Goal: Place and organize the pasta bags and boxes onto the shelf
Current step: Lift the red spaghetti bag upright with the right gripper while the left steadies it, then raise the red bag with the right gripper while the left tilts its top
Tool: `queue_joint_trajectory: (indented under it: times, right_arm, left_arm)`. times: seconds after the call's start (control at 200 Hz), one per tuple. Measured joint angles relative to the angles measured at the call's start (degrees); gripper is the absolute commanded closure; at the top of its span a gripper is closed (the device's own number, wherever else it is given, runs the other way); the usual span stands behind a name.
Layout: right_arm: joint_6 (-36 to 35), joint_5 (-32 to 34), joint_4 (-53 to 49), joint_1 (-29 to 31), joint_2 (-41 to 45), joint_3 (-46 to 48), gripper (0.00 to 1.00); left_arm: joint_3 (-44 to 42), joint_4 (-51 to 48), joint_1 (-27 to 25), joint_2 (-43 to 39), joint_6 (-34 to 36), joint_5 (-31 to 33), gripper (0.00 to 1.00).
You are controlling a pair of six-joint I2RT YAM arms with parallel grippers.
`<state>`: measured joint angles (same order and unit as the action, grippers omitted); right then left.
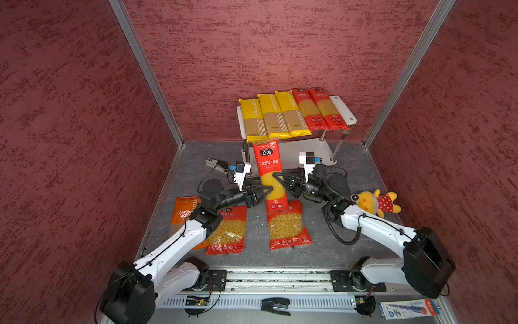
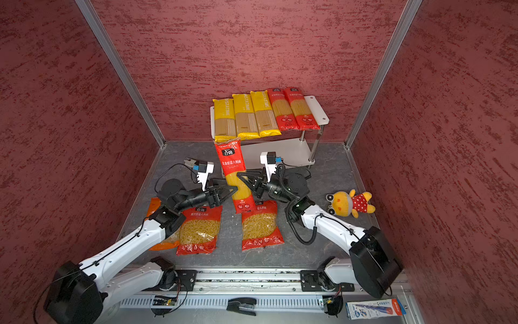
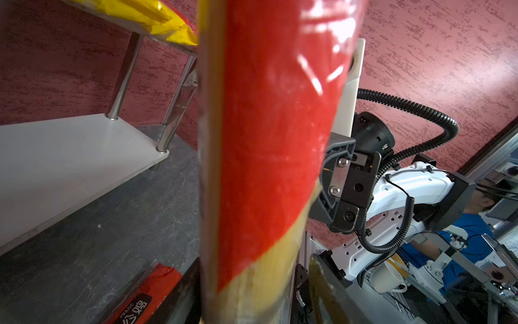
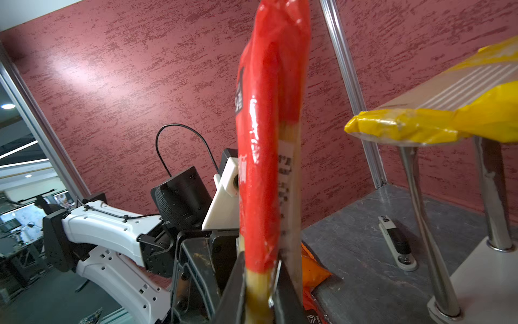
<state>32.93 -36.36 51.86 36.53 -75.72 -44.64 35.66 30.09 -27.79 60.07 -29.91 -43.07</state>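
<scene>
A long red spaghetti pack (image 1: 270, 174) (image 2: 234, 174) stands upright in front of the shelf (image 1: 343, 108), held above the table. My right gripper (image 1: 276, 175) (image 4: 258, 294) is shut on its edge from the right. My left gripper (image 1: 267, 190) (image 3: 252, 308) straddles the pack (image 3: 266, 140) from the left; one finger touches it and a gap shows at the other. Three yellow spaghetti packs (image 1: 273, 116) and two red ones (image 1: 319, 109) lie side by side on the top tier. Two wide red short-pasta bags (image 1: 228, 230) (image 1: 287, 227) and an orange bag (image 1: 183, 210) lie flat on the table, the orange one partly under my left arm.
The shelf's lower board (image 1: 305, 153) is bare. A plush toy (image 1: 375, 203) lies right of my right arm. A grey stapler (image 1: 214, 162) sits left of the shelf. A black stapler (image 1: 276, 305) and a blue-white carton (image 1: 406, 308) lie on the front rail.
</scene>
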Motion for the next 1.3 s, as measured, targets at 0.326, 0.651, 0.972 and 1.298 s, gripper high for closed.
queue_joint_trajectory:
  times: [0.326,0.651,0.972,1.298]
  right_arm:
    - [3.28,-2.34,2.64,-0.37,0.0,0.0,1.0]
    - [4.59,1.53,5.07,-0.48,0.04,0.02,0.66]
    - [5.64,8.24,6.84,-1.2,3.82,3.96,0.44]
    - [8.13,17.75,5.18,-2.62,9.05,12.61,0.34]
  left_arm:
    - [1.99,3.04,-1.6,2.62,0.52,-1.66,0.73]
    - [2.62,3.13,-2.19,2.29,0.28,0.31,0.89]
    - [3.02,-0.37,-2.69,2.16,0.9,3.1,0.95]
    - [7.02,-2.05,-0.37,2.16,0.83,13.29,0.94]
